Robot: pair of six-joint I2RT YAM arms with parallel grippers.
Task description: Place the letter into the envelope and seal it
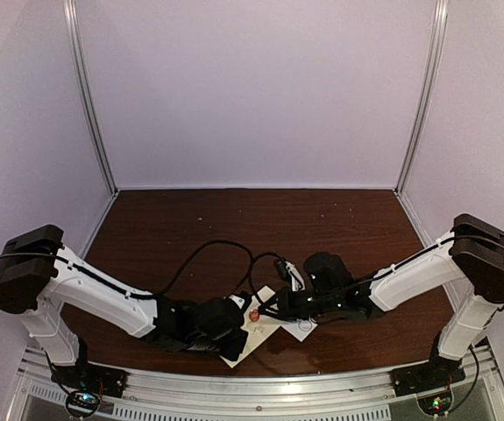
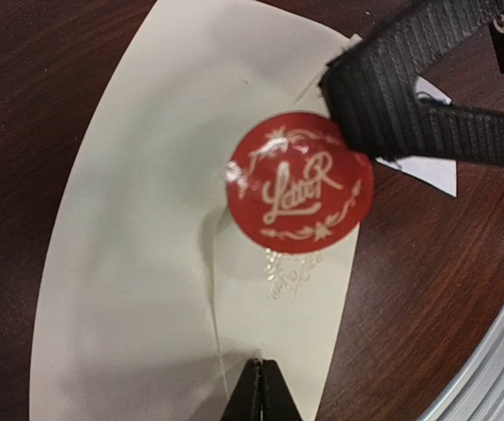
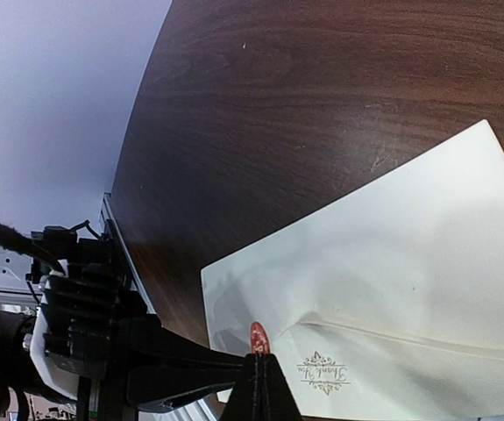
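Envelope [image 1: 266,335] lies on the bench [image 1: 234,228] near its front edge; sticker [image 2: 300,182] is held in the right hand's fingertips above the envelope, left hand [image 2: 259,395] to its left, right hand [image 3: 260,386] to its right.

The dark brown wooden table [image 1: 234,219] carried a cream rectangular paper envelope [image 1: 260,335] at about six o'clock, near its front edge. A small white paper card [image 1: 302,330] lay just beside the envelope, at its three o'clock.

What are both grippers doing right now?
Left gripper: closed, tips at the plain cream paper envelope.
Right gripper: closed, tip holding the round red sticker.
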